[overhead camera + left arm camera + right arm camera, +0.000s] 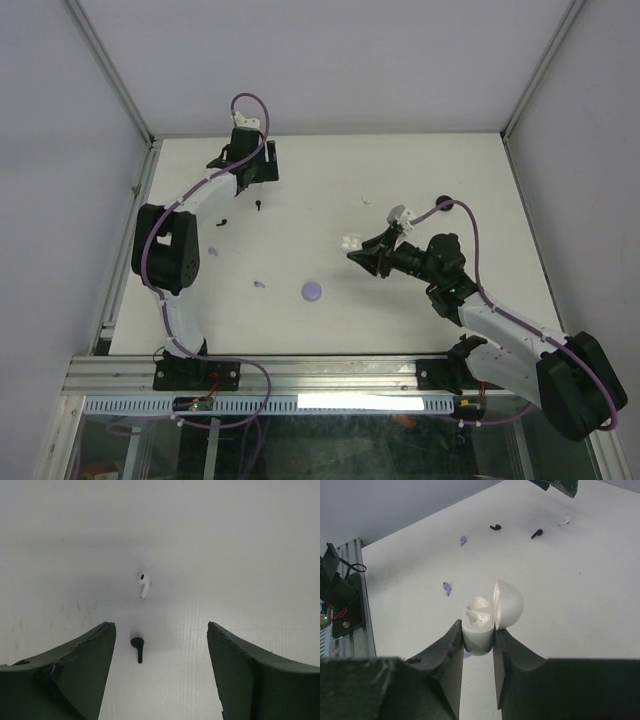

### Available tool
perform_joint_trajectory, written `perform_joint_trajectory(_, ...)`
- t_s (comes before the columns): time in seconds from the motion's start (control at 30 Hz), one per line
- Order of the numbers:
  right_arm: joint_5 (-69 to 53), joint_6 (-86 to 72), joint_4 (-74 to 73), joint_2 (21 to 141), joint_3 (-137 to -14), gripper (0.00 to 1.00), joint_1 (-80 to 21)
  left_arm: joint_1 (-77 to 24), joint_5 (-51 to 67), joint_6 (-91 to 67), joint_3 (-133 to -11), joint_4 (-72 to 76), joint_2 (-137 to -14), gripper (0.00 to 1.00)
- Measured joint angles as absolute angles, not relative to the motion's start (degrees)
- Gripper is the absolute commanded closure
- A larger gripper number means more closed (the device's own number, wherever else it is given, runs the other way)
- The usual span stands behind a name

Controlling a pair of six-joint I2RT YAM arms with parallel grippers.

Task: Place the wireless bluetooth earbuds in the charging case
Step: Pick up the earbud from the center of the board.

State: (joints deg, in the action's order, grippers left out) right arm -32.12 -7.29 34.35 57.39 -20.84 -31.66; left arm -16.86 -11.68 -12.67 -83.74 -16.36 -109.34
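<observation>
Left gripper [160, 630]: the jaws stand wide apart and hold nothing; it hangs low over the far-left part of the table [450, 170].
Black earbud [137, 648]: it lies loose on the table between the open fingers, nearer the left one, with its stem towards the wrist camera.
White earbud [144, 584]: it lies just beyond the black earbud, apart from it and outside the fingers' span.
Second black earbud [495, 527]: it lies loose, off to one side of the first.
Lavender earbuds [446, 587]: there are two, both loose on the table and well apart from each other.
Lavender case [312, 291]: a round disc near the front middle of the table, with nothing holding it.
White charging case [507, 605]: the lid is swung open; the bud slots inside look empty.
Right gripper [478, 632]: it is closed on the lower body of the white charging case and presents the case's mouth.
Step in hand: probably picking up a loose earbud while the other arm holds a case ready.
Next move: the left jaws would need to drop and close squarely on one small bud. The white earbud suits the held case, so the gripper would have to reach slightly farther out first.
</observation>
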Motion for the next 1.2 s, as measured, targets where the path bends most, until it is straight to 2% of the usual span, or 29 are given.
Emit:
perform_joint_trajectory(0.07,-32.12,-7.29,34.35,57.56,-20.84,1.0,-31.66,-15.92,-11.16,-12.4,-86.32,-17.32,-111.79,0.45)
perform_joint_trajectory(0.13,-32.14,-7.29,34.33,57.78,-20.84,1.0,-31.66,-15.09,-10.41,-11.7,-89.45,-18.57,-114.54,0.5)
perform_joint_trajectory(0.3,-32.14,-7.29,34.28,58.43,-20.84,1.0,-31.66,-13.8,-9.87,-9.8,-96.16,-21.34,-120.81,0.51)
perform_joint_trajectory(0.63,-32.18,-7.14,34.0,59.92,-20.84,1.0,-31.66,-13.74,-8.6,-6.92,-104.73,-25.98,-130.56,0.65)
perform_joint_trajectory(0.9,-32.25,-7.05,33.45,60.07,-20.86,1.0,-31.66,-13.04,-8.34,-5.91,-108.2,-28.36,-134.21,0.72)
perform_joint_trajectory(1.2,-32.34,-6.94,33.08,60.47,-20.86,1.0,-31.66,-12.99,-7.81,-4.64,-111.2,-29.61,-136.0,0.85)
